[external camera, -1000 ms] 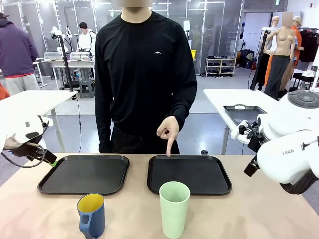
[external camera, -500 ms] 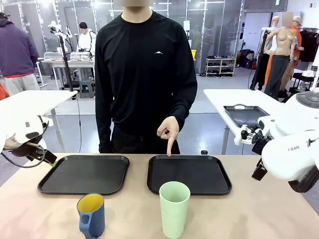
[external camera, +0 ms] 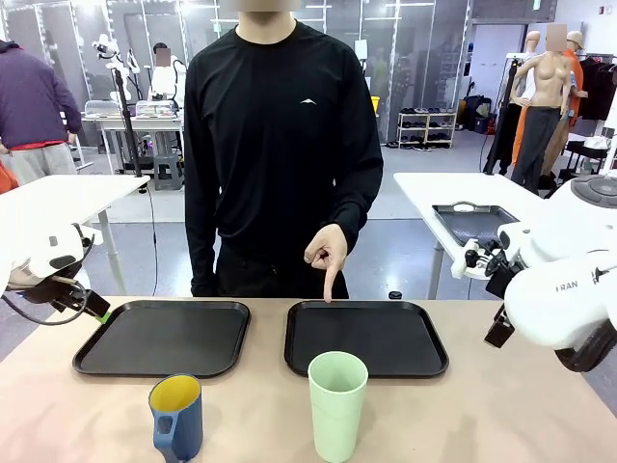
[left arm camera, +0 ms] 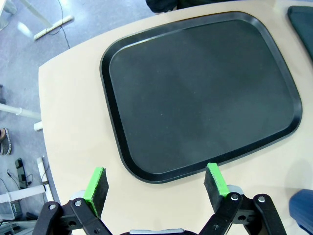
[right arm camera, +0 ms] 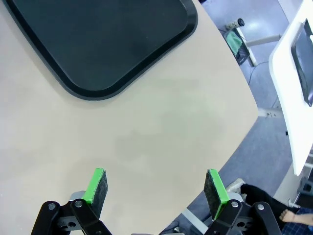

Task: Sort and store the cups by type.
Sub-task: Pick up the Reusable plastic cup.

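Nearest the robot, the dark blue mug (external camera: 176, 417) and the mint-green tumbler (external camera: 337, 405) stood upright on the table (external camera: 482, 415), mug to the left. Both were well apart from either gripper. The left gripper (left arm camera: 156, 178) hung with fingers spread and empty by a corner of the left tray (external camera: 162, 337). The right gripper (right arm camera: 156, 183), also spread and empty, hung over bare table beside the right tray (external camera: 366, 338). Farther off, a person's hand (external camera: 326, 253) pointed a finger down at that tray's far rim.

Bright, even overhead light. Shadows on the counter (external camera: 501, 415) are faint and soft. Front view sharp; wrist views bow the counter's edges. Dull sheen on the tray (left arm camera: 195, 88).
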Controlling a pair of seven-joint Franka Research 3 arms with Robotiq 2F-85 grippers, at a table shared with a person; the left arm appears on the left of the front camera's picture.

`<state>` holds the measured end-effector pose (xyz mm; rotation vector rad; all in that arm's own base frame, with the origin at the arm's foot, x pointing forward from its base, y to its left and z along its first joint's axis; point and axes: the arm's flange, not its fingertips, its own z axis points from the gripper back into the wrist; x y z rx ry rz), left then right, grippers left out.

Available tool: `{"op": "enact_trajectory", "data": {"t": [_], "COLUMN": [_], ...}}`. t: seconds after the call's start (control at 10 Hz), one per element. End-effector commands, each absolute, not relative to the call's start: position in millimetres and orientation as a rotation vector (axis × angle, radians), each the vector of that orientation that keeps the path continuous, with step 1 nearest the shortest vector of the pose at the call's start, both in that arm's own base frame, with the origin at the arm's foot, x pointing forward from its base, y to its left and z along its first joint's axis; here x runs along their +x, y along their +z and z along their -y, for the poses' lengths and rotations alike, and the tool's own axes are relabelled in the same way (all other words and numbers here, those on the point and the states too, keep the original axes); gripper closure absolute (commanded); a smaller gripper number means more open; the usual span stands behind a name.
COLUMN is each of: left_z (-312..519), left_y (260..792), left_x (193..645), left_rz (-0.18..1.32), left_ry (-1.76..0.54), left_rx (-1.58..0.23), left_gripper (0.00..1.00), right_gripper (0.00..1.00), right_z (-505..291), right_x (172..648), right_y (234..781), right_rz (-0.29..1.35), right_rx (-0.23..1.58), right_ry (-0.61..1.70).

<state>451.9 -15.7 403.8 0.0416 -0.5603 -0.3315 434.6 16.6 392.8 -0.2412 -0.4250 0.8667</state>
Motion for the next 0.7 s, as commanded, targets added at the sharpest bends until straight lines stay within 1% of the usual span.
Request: {"op": "enact_trajectory", "data": {"t": [0.0,0.3,0.4,0.6], "left_z": [13,13,13,13], "left_y": [404,404,404,404], "left_x": [452,452,452,452], "left_rz": [0.560,0.560,0.560,0.560], "left_ry": [-0.339,-0.339,-0.339,-0.339], "left_rx": [0.049,0.049,0.049,0.049], "left_gripper": [0.00,0.00,0.00,0.00], "right_gripper": [0.00,0.00,0.00,0.00], "right_z": [15,24,25,36], "right_x": [412,406,405,396], "right_y": [372,341,331,325], "right_rz": [0.404,0.506,0.524,0.593], "right_rx": [-0.179,0.013,0.061,0.095], "right_ry": [1.007,1.173,1.188,1.233]}}
